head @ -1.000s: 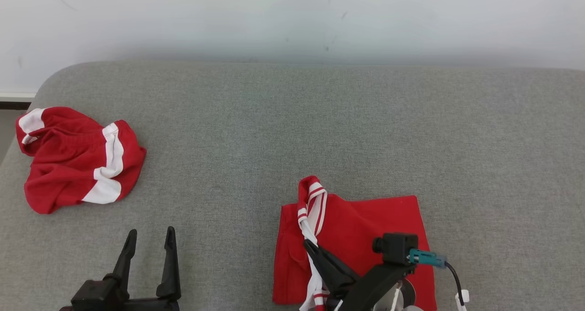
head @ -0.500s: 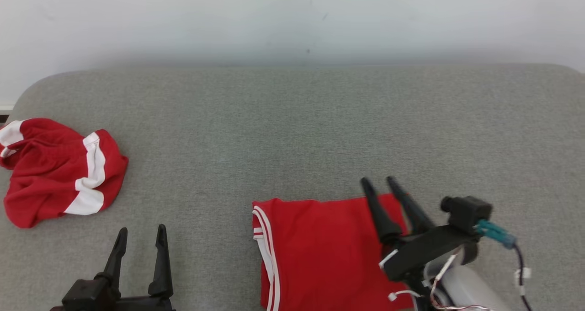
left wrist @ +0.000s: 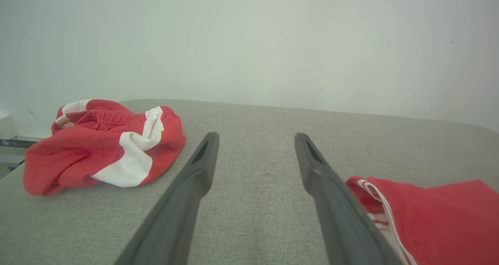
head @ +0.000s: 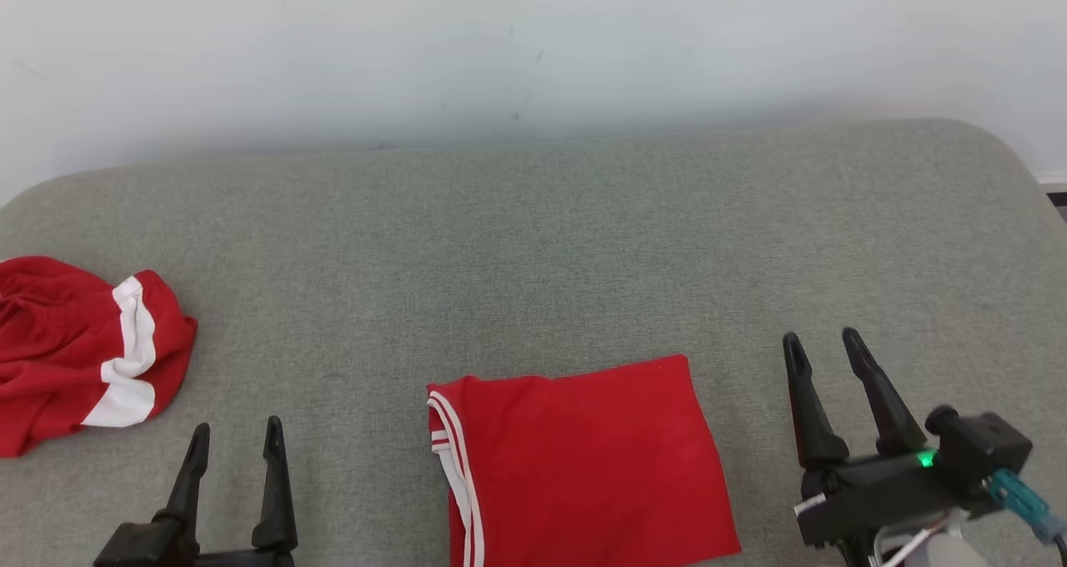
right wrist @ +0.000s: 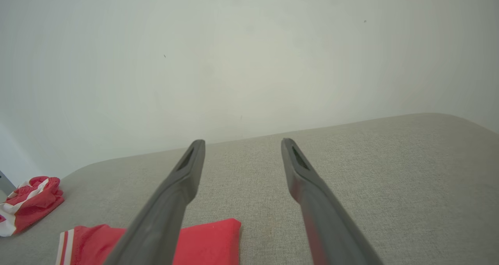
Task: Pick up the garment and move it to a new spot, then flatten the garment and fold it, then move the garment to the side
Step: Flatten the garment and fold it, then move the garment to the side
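A folded red garment [head: 579, 459] with white-striped trim on its left edge lies flat at the lower centre of the head view, on a grey padded surface [head: 533, 242]. The right gripper [head: 821, 338], at the lower right, is near the garment but apart from it, its jaws spread wide and empty. The left gripper [head: 236, 427], at the lower left, is likewise wide apart and holds nothing. A crumpled red and white garment [head: 75, 350] lies at the left edge.
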Available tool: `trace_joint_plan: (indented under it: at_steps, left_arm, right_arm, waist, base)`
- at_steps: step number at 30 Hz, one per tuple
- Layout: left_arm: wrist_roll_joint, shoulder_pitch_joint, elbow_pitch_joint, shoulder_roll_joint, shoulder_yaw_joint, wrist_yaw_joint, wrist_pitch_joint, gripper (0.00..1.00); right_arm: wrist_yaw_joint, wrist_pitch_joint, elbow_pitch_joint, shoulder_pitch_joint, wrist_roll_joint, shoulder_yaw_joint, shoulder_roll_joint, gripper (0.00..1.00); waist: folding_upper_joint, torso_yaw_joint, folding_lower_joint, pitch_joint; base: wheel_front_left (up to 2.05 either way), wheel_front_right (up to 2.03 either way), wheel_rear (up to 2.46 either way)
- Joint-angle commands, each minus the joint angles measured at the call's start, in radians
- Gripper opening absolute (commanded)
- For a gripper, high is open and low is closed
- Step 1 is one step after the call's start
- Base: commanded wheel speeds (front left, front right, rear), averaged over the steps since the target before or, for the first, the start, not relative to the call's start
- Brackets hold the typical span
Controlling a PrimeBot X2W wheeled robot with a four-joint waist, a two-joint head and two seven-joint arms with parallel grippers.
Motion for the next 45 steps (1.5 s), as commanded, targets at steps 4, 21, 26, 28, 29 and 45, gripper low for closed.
trace_joint_plan:
  at_steps: [4,21,26,28,29,45]
  left_arm:
    - [0.018,0.025,-0.019,0.000,0.012,0.000,0.000,1.00]
    - [0.051,0.118,-0.091,0.003,0.016,-0.028,0.000,1.00]
    - [0.046,0.141,-0.119,0.002,0.019,-0.027,0.000,1.00]
    - [0.046,0.148,-0.126,0.002,0.015,-0.029,0.000,1.00]
    - [0.047,0.150,-0.130,0.003,0.013,-0.029,0.000,1.00]
    - [0.036,0.154,-0.127,0.012,0.000,-0.029,0.000,1.00]
  right_arm:
    - [-0.002,-0.009,-0.059,0.082,-0.062,-0.048,0.020,1.00]
    - [-0.002,-0.011,-0.122,0.230,-0.120,-0.093,0.047,1.00]
    - [-0.002,-0.003,-0.128,0.239,-0.130,-0.096,0.047,1.00]
    - [-0.002,0.002,-0.130,0.242,-0.135,-0.100,0.049,1.00]
    - [-0.002,0.005,-0.131,0.244,-0.137,-0.102,0.050,1.00]
    - [-0.002,0.029,-0.133,0.254,-0.144,-0.100,0.053,1.00]
  waist:
    - [-0.0001,-0.015,0.0000,-0.017]
    - [-0.0001,-0.002,0.0000,-0.065]
    - [-0.0001,0.009,0.0000,-0.072]
    - [-0.0001,0.013,0.0000,-0.074]
    - [-0.0001,0.014,0.0000,-0.075]
    - [-0.0001,0.014,0.0000,-0.071]
  base:
    - [0.00,0.00,0.00]
    - [0.00,0.00,0.00]
    - [0.00,0.00,0.00]
    - [0.00,0.00,0.00]
    - [0.00,0.00,0.00]
    - [0.00,0.00,0.00]
